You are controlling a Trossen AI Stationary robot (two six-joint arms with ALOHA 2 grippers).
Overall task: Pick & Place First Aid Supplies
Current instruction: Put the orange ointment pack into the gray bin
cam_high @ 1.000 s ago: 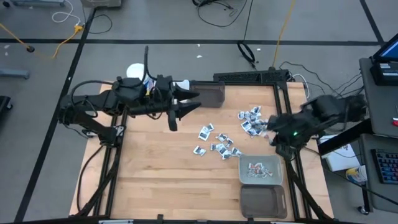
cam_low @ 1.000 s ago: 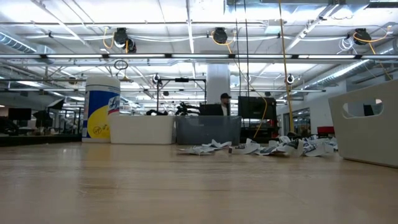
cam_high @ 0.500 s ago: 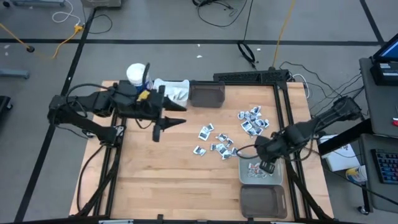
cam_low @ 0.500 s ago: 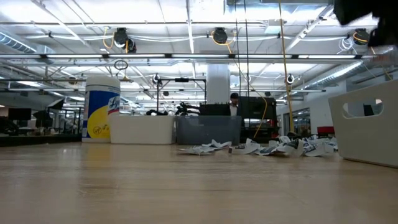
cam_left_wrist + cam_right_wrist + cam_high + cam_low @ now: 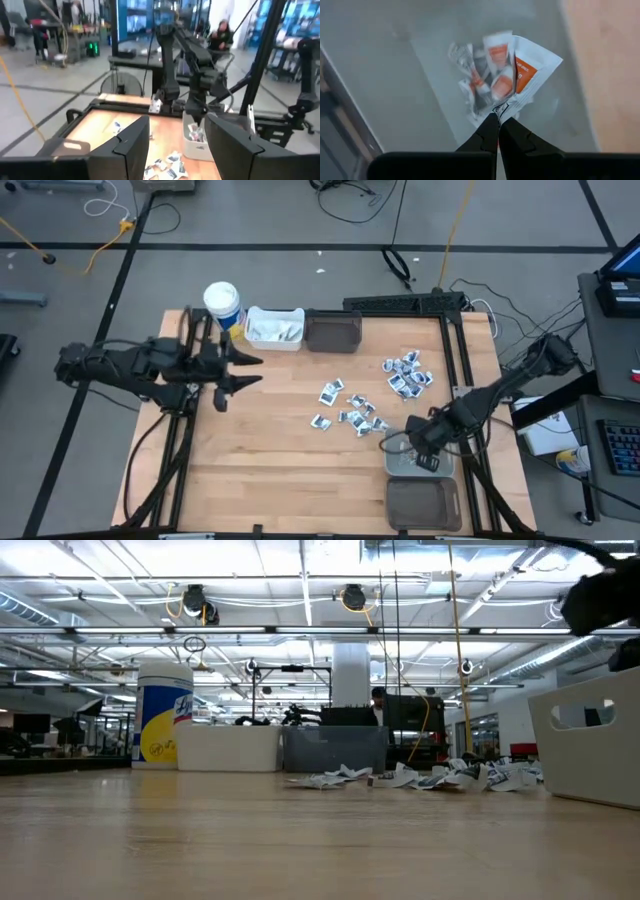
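We see a light wooden table (image 5: pixel 260 450). On it lie scattered small white and silvery packets (image 5: pixel 352 415), a white cup with yellow band (image 5: pixel 221 301), a white bin (image 5: pixel 273 327), a dark bin (image 5: pixel 333 333), a grey bin (image 5: pixel 420 463) and another dark bin (image 5: pixel 423 504).

Small flat white and silvery packets with dark print (image 5: pixel 352 412) are scattered on the bench, in one loose cluster mid-bench and another (image 5: pixel 404 375) nearer its far right. More packets, white with orange print (image 5: pixel 506 75), are piled in the grey bin (image 5: pixel 395 463), one corner pinched by the right end effector (image 5: pixel 497 120).
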